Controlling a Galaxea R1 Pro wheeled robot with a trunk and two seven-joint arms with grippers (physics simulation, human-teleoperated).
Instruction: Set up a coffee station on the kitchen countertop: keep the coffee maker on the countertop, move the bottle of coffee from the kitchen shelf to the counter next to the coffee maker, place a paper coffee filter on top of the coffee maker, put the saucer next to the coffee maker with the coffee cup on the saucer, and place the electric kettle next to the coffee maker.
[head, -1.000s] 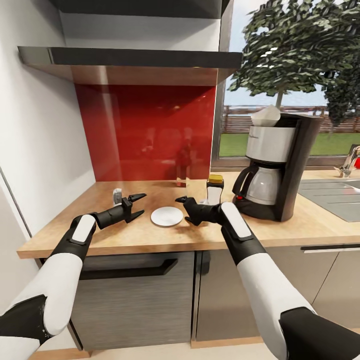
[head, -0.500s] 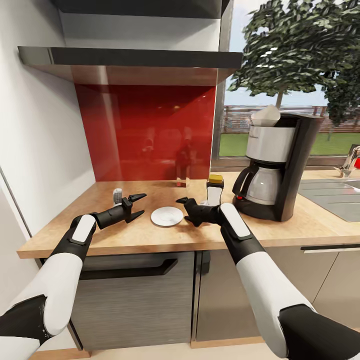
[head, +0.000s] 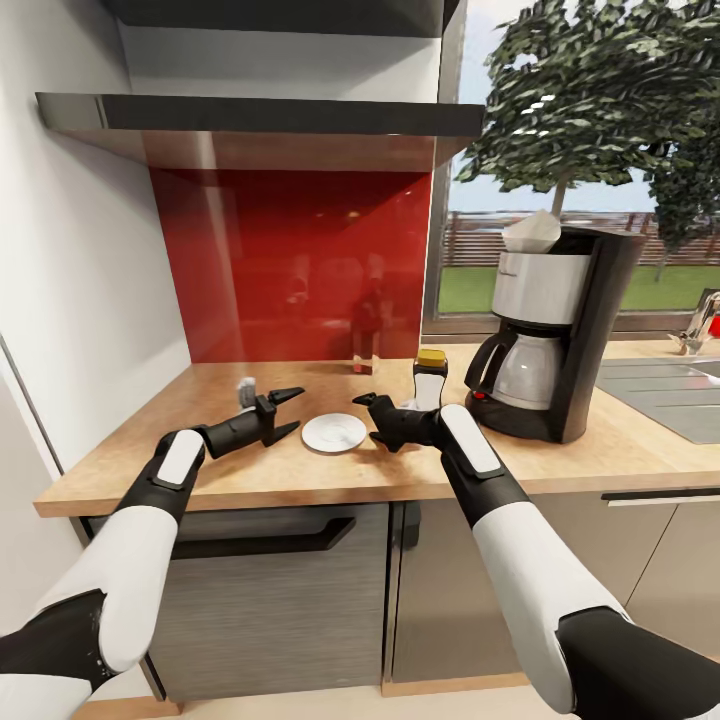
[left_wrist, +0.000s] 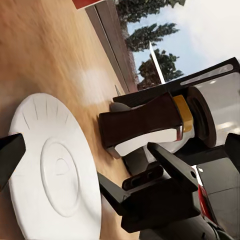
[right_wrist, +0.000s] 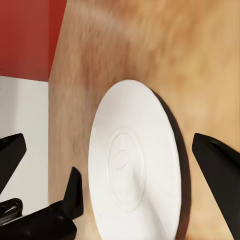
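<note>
1. Nearest the camera, both white-and-black arms reach forward over the front edge of the wooden countertop (head: 250, 480), above grey cabinet fronts with a dark handle (head: 265, 540).
2. The left gripper (head: 287, 411) hangs just above the counter, to the left of the saucer (head: 334, 432); its two black fingers are spread apart and hold nothing. Its wrist view looks across the saucer (left_wrist: 50, 165) toward the other gripper (left_wrist: 150, 190).
3. The right gripper (head: 368, 418) hangs just right of the saucer, fingers parted and empty. In its wrist view the saucer (right_wrist: 135, 165) lies between the two dark fingertips (right_wrist: 220, 170), and the left gripper (right_wrist: 45, 220) shows beyond the plate.
4. The white saucer lies flat on the counter between the two grippers, with nothing on it; whether either finger touches it cannot be told.
5. A small grey object (head: 244, 386) sits behind the left gripper, too blurred to name.
6. The bottle of coffee (head: 429, 380), dark with a yellow cap, stands upright just behind the right gripper and near the coffee maker (head: 560, 330); the left wrist view shows it (left_wrist: 150, 125) beyond the saucer.
7. The coffee maker stands on the counter to the right, glass carafe in place, with a white paper coffee filter (head: 532, 232) on top.
8. Farther right is a sink (head: 670, 395).
9. At the back are a red backsplash (head: 290, 265), a dark shelf (head: 260, 115) above it, and a window showing trees (head: 590, 90).
</note>
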